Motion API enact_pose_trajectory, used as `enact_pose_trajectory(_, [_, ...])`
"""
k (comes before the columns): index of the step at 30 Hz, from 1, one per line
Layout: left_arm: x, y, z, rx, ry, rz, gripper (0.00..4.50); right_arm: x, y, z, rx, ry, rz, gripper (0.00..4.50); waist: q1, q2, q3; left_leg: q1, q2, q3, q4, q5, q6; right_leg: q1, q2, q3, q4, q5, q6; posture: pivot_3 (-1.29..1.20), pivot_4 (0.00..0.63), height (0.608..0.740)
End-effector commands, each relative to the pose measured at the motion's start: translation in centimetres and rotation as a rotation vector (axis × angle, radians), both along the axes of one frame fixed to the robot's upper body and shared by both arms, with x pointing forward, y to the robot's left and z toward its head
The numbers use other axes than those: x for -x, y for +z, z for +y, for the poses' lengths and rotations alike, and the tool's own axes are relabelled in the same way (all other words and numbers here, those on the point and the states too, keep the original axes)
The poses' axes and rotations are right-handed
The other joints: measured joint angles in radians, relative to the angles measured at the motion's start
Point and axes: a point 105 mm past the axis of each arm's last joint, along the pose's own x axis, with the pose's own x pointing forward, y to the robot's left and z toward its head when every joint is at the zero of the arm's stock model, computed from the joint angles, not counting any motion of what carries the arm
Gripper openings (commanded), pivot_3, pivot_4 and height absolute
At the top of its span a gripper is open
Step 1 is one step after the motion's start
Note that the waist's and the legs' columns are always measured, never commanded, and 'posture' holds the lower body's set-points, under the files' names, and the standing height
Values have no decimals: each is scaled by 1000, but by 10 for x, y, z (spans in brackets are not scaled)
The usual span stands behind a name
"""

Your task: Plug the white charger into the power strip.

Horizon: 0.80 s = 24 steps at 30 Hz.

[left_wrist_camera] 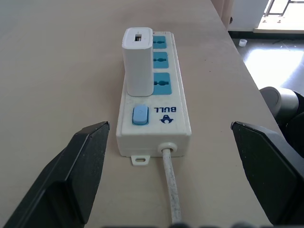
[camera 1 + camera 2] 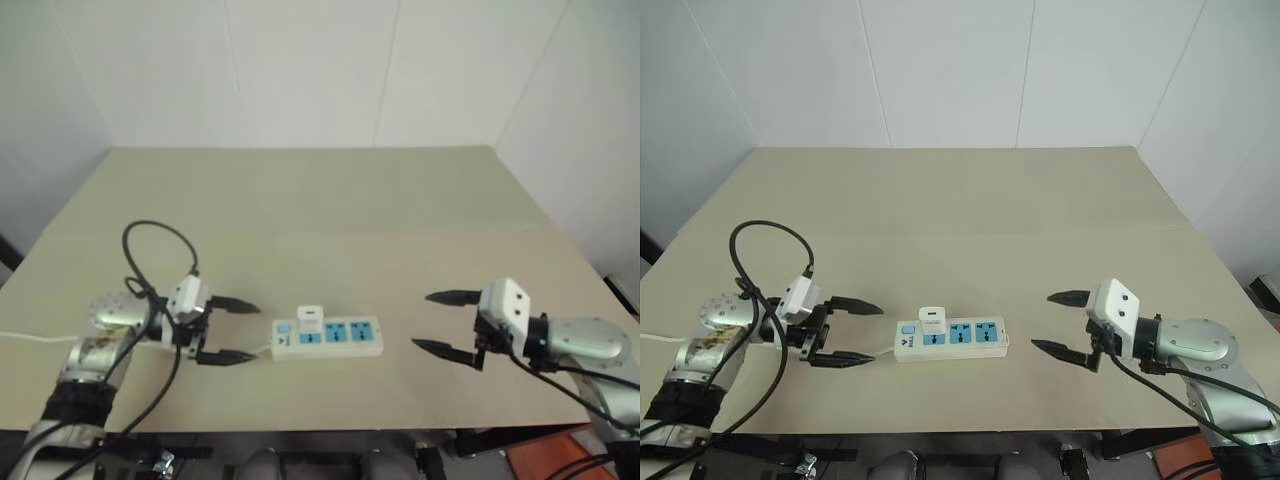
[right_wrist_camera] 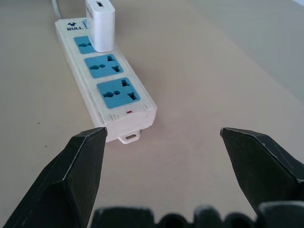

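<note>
Charger (image 1: 138, 61) is standing upright in the strip (image 1: 154, 114), hiding the socket beneath; both end effectors (image 2: 226, 331) (image 2: 441, 322) are flanking the strip, spread, empty.

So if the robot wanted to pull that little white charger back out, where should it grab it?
Probably by the white charger's two flat sides, near the top, coming from above. It stands upright in the power strip's first socket beside the blue switch, so its upper body is free. The left pincer, open, is nearest.
</note>
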Motion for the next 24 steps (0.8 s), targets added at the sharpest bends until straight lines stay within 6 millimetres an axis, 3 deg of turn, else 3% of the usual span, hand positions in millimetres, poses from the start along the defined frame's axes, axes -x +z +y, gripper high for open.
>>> enact_pose_trajectory(1, [-3, 12, 0, 28, -10, -38, 4458, -1, 11, 3, 8, 6, -47, 4500, 0, 0, 0, 0, 0, 0, 0, 0, 0, 0, 0, 0, 0, 0, 0, 0, 150, 740])
enact_pose_trajectory(24, [-14, 8, -10, 32, -65, -33, 4458, 5, 18, -1, 17, -36, -69, 4500, 1, 0, 0, -1, 0, 0, 0, 0, 0, 0, 0, 0, 0, 0, 0, 0, 150, 740])
